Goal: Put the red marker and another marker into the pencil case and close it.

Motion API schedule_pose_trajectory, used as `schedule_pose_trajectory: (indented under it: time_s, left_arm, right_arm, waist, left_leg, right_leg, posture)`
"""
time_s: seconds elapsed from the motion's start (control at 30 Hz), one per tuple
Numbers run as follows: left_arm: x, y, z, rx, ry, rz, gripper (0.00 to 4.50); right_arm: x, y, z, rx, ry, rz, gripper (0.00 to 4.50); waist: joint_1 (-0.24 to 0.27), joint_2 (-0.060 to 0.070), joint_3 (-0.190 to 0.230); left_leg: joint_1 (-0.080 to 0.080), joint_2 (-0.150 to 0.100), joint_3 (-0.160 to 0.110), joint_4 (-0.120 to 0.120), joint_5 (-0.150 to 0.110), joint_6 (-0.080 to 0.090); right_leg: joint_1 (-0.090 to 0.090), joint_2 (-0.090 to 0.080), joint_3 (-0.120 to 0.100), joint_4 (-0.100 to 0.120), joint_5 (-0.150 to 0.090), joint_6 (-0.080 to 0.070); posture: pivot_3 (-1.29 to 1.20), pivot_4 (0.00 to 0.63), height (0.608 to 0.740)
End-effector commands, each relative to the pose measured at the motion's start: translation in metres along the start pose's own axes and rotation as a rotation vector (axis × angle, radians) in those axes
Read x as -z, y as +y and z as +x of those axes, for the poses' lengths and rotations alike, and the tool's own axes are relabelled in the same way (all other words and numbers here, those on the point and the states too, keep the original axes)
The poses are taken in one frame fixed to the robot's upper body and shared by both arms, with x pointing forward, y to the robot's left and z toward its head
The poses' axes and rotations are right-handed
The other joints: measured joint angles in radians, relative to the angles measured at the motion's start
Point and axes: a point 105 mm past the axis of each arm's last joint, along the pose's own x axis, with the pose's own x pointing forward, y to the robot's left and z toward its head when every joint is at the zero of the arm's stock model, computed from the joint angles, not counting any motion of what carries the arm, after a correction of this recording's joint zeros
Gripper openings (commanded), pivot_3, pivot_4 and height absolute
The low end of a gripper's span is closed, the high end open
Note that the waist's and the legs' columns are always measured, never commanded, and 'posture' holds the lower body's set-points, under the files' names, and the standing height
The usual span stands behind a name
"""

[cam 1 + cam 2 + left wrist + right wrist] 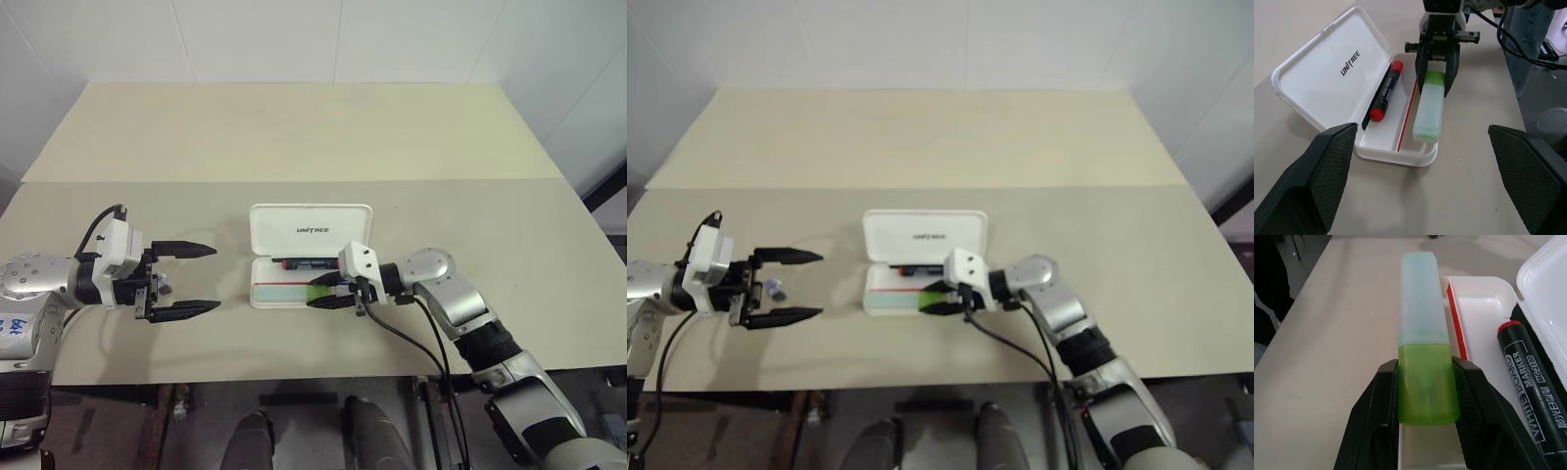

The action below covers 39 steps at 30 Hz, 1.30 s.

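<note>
One marker, the red marker (1385,91), already lies in your open pencil case (1332,63); your right gripper (1425,382), jaws clamped on the green marker (1422,340), holds it lengthwise over the tray's near edge, left gripper (181,279) jaws apart.

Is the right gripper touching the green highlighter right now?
Touching. In the right wrist view, the right gripper has both black fingers pressed flat against the lime cap of the green highlighter, no gap on either side, holding it over the open pencil case.

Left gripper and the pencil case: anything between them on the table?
Bare tabletop lies between the left gripper and the pencil case, seen in the left eye view.
</note>
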Motion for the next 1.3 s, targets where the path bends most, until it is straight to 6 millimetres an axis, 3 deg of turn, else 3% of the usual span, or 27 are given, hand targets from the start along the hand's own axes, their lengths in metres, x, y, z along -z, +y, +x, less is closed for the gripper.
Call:
schedule_pose_trajectory:
  time_s: [0.03,0.1,0.4,0.43,0.57,0.67,0.77,0.9,1.0,1.07,1.2,1.3]
  left_arm:
    - [-0.014,0.001,-0.002,-0.009,-0.006,0.056,4.5]
    - [-0.015,0.0,-0.001,-0.008,-0.009,0.057,4.5]
    - [-0.016,0.0,0.0,-0.013,-0.013,0.057,4.5]
    - [-0.016,0.0,0.0,-0.013,-0.014,0.056,4.5]
    - [-0.015,-0.001,0.0,-0.02,-0.014,0.053,4.5]
    - [-0.014,-0.002,-0.001,-0.073,-0.031,0.04,4.5]
    - [-0.013,-0.002,-0.001,-0.176,-0.074,0.025,4.5]
    - [-0.005,0.006,-0.014,-0.48,-0.096,0.056,4.5]
    - [0.002,0.01,-0.027,-0.683,-0.086,0.098,4.5]
    - [0.008,0.011,-0.041,-0.906,-0.092,0.089,4.5]
    - [0.031,-0.006,-0.047,-1.265,-0.084,-0.053,4.5]
    - [0.047,-0.018,-0.04,-1.384,-0.065,-0.183,4.5]
  right_arm:
    - [-0.01,-0.006,0.003,-0.003,-0.017,-0.052,1.11]
    - [-0.01,-0.007,0.004,-0.005,-0.015,-0.046,1.11]
    - [-0.024,-0.007,0.003,-0.021,-0.06,-0.076,4.32]
    - [-0.029,-0.008,0.002,-0.016,-0.081,-0.079,4.47]
    - [-0.049,-0.008,-0.003,-0.001,-0.147,-0.093,4.47]
    - [-0.075,0.005,-0.019,0.01,-0.237,-0.103,4.47]
    - [-0.087,0.019,-0.035,0.037,-0.279,-0.093,4.47]
    - [-0.088,0.03,-0.067,0.125,-0.27,-0.063,4.47]
    - [-0.087,0.033,-0.079,0.174,-0.259,-0.045,4.47]
    - [-0.083,0.031,-0.09,0.214,-0.237,-0.031,4.47]
    - [-0.074,0.019,-0.103,0.285,-0.198,-0.027,4.47]
    - [-0.075,0.015,-0.104,0.285,-0.199,-0.042,4.47]
  waist:
    - [0.0,0.0,0.0]
    - [-0.001,0.0,0.0]
    - [-0.001,0.0,0.0]
    - [-0.001,0.0,0.0]
    - [-0.001,0.0,0.0]
    - [0.002,0.001,0.0]
    - [0.006,0.0,0.0]
    - [0.011,0.0,0.0]
    - [0.009,-0.001,0.0]
    - [0.006,-0.001,0.0]
    - [0.008,-0.002,-0.001]
    - [0.013,-0.003,-0.002]
  left_leg:
    - [0.0,0.0,0.0,0.0,0.0,0.0]
    - [0.0,0.0,0.0,0.0,0.0,0.0]
    - [0.0,0.0,0.0,0.0,0.0,0.0]
    - [0.0,0.0,0.0,0.0,0.0,0.0]
    - [0.0,0.0,0.0,0.0,0.0,0.0]
    - [0.0,0.0,0.0,-0.001,0.0,0.0]
    - [-0.001,0.0,-0.001,-0.001,-0.001,-0.001]
    - [-0.001,0.0,-0.001,-0.001,-0.003,-0.001]
    - [-0.001,0.0,-0.001,0.0,-0.003,-0.001]
    - [0.0,0.001,-0.001,0.0,-0.003,-0.001]
    - [0.0,0.0,0.001,0.002,-0.003,-0.001]
    - [0.0,0.0,0.0,0.003,-0.003,-0.001]
  right_leg:
    - [0.0,0.0,0.0,0.0,0.0,0.0]
    - [0.0,0.0,0.0,0.0,0.002,0.004]
    - [0.0,0.0,0.0,0.0,0.002,0.004]
    - [0.0,0.0,0.0,0.0,0.002,0.004]
    - [0.0,0.0,0.0,0.0,0.002,0.004]
    - [-0.001,0.0,0.0,0.0,0.002,0.004]
    - [0.0,0.0,-0.001,-0.001,0.001,0.004]
    - [0.0,-0.001,-0.001,-0.002,0.0,0.004]
    - [0.001,-0.001,-0.001,-0.003,0.0,0.004]
    - [0.001,-0.001,-0.001,-0.004,-0.001,0.001]
    - [0.004,-0.001,0.0,-0.005,-0.002,-0.001]
    - [0.004,-0.001,0.0,-0.005,-0.002,-0.001]
  posture:
    - [0.0,0.15,0.74]
    - [0.0,0.15,0.74]
    - [0.0,0.15,0.74]
    - [0.0,0.15,0.74]
    - [0.0,0.15,0.74]
    - [0.0,0.15,0.74]
    - [0.0,0.15,0.74]
    - [0.0,0.15,0.74]
    - [0.0,0.15,0.74]
    - [0.0,0.15,0.74]
    - [0.0,0.15,0.74]
    - [0.0,0.15,0.74]
